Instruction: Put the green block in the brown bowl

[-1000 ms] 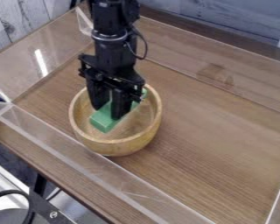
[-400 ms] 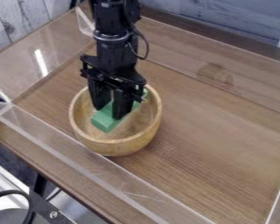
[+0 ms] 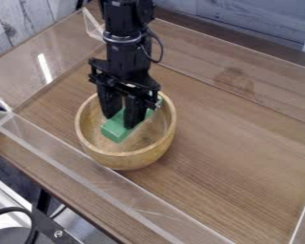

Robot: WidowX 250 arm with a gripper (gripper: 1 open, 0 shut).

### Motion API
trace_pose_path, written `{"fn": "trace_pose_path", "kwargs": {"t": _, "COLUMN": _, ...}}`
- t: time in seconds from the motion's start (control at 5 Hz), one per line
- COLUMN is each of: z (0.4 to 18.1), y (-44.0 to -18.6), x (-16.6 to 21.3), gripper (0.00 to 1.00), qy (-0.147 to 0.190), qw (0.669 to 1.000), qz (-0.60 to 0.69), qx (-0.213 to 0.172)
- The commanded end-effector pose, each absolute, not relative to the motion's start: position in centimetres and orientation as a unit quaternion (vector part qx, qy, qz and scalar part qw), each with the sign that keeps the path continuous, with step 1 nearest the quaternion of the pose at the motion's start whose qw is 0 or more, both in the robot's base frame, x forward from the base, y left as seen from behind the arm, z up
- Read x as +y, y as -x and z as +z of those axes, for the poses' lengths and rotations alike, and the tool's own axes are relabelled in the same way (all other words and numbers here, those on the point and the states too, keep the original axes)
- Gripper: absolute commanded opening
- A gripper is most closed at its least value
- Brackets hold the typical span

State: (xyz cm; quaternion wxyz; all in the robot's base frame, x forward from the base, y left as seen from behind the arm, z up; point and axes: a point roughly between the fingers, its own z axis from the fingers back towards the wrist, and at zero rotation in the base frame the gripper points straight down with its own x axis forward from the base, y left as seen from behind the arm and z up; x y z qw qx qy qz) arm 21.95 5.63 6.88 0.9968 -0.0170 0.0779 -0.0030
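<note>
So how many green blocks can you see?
1. The green block is inside the brown bowl, between the fingers of the gripper. The arm could be hiding part of the bowl, so another might be tucked behind it.

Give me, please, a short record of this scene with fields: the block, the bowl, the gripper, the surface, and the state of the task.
block: green block, inside the bowl, tilted, its upper end between the gripper's fingers
bowl: brown bowl, round, wooden, upright on the table
gripper: gripper points straight down into the bowl, jaws on either side of the block; grip or release cannot be told
surface: wooden table with clear low walls around it
task state: block is within the bowl, gripper not yet withdrawn
</note>
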Motion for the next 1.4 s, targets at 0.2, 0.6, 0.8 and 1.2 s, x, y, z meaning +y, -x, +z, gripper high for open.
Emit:
{"fn": "trace_pose_path", "kwargs": {"t": 0.2, "z": 8.08, "y": -23.16, "x": 5.80, "gripper": 0.00, "qy": 0.015, "qw": 0.998, "qz": -0.003, "qx": 0.056}}
{"fn": "trace_pose_path", "kwargs": {"t": 0.6, "z": 8.10, "y": -23.32, "x": 5.80, "gripper": 0.00, "qy": 0.017, "qw": 0.998, "qz": -0.002, "qx": 0.058}}
{"fn": "trace_pose_path", "kwargs": {"t": 0.8, "z": 8.14, "y": -23.40, "x": 5.79, "gripper": 0.00, "qy": 0.019, "qw": 0.998, "qz": -0.001, "qx": 0.059}}
{"fn": "trace_pose_path", "kwargs": {"t": 1.2, "z": 8.10, "y": -23.53, "x": 5.70, "gripper": 0.00, "qy": 0.022, "qw": 0.998, "qz": -0.002, "qx": 0.060}}
